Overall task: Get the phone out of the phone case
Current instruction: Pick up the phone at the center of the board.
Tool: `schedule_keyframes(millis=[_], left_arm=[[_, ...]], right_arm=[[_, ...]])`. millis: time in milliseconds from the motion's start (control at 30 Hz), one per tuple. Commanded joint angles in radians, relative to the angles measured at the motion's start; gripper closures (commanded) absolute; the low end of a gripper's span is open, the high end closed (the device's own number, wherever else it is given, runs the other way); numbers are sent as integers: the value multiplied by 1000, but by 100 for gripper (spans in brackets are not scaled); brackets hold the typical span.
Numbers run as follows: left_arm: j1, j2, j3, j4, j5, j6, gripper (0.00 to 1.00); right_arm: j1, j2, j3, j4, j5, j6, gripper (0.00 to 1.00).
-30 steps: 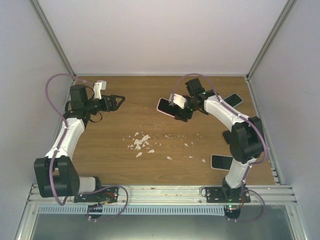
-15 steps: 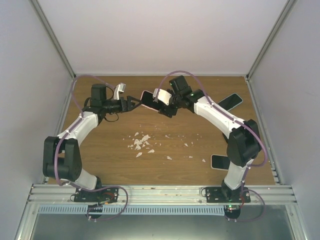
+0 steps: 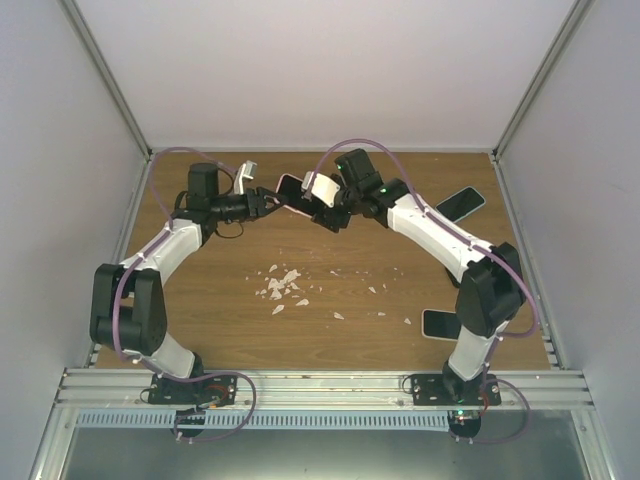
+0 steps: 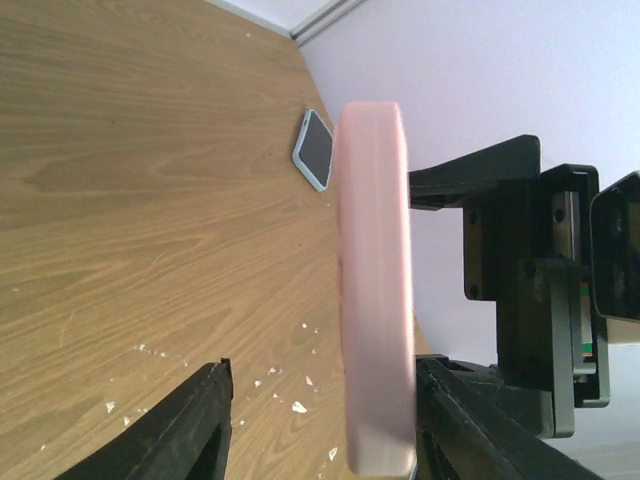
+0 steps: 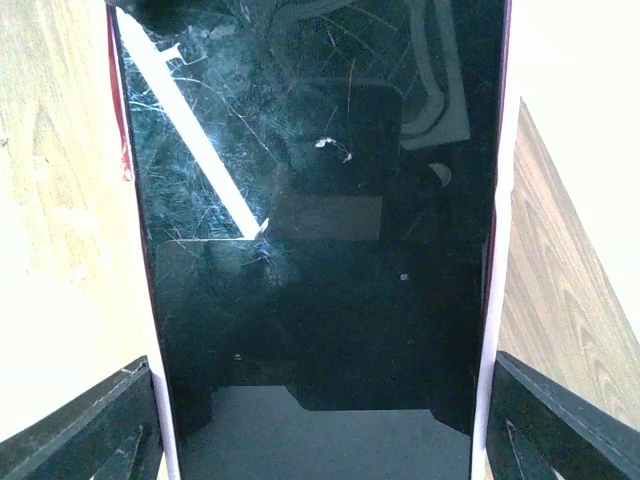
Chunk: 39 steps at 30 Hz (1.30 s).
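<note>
Above the table (image 3: pixel 330 330), the right gripper (image 5: pixel 320 400) is clamping the phone case (image 4: pixel 375 280) across its width, with the phone (image 5: pixel 320 250) seated inside. The left gripper (image 4: pixel 322 400) is straddling the case's free end, jaws part-open and gripping nothing. The long axis is running along the left gripper's reach.

A brown wood-grain surface (image 3: pixel 330 270) is enclosed by pale walls (image 3: pixel 320 70) at the back and on both sides, and a metal rail (image 3: pixel 320 385) is fixed along its near edge. A cluster of white scraps (image 3: pixel 282 285) is scattered near the middle of the surface, with smaller flecks (image 3: pixel 372 290) strewn to the right of it. A dark phone (image 3: pixel 466 202) is laid flat near the back right corner. A second dark phone (image 3: pixel 443 323) is laid flat close to the right edge, nearer the rail. In the left wrist view, a dark-screened phone with a light blue rim (image 4: pixel 315 150) is seen flat on the wood near the wall, and white flecks (image 4: pixel 298 406) are seen on the grain.
</note>
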Motion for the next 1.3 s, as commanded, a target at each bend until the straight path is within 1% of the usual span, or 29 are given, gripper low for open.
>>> schedule_keyframes(millis=[0, 67, 267, 367, 433, 533, 667, 700, 767, 967, 1067, 1267], left_arm=[[-8, 3, 26, 97, 59, -60, 53], [-7, -9, 24, 115, 60, -75, 59], [-10, -39, 33, 132, 53, -91, 89], [-10, -58, 43, 121, 50, -83, 99], [-11, -73, 53, 103, 43, -64, 100], [-9, -96, 74, 55, 32, -15, 100], [-6, -130, 105, -23, 11, 69, 100], [-4, -142, 105, -38, 4, 89, 100], [-1, -167, 106, -63, -9, 130, 100], [11, -227, 101, -115, -44, 248, 100], [28, -229, 100, -129, -45, 257, 100], [61, -241, 65, -105, -6, 269, 100]], right_arm=[[15, -70, 41, 72, -33, 35, 43], [14, -78, 42, 82, -43, 39, 43], [17, -85, 57, 88, -49, 49, 43], [17, -92, 58, 86, -62, 62, 40], [18, -95, 65, 71, -97, 65, 34], [17, -95, 90, 45, -147, 70, 22], [16, -96, 122, 22, -167, 67, 7], [16, -98, 129, 18, -173, 66, 4], [15, -104, 138, 6, -190, 64, 1], [8, -131, 159, -33, -239, 56, 0], [-3, -147, 170, -60, -255, 50, 1], [-40, -189, 177, -98, -313, 52, 0]])
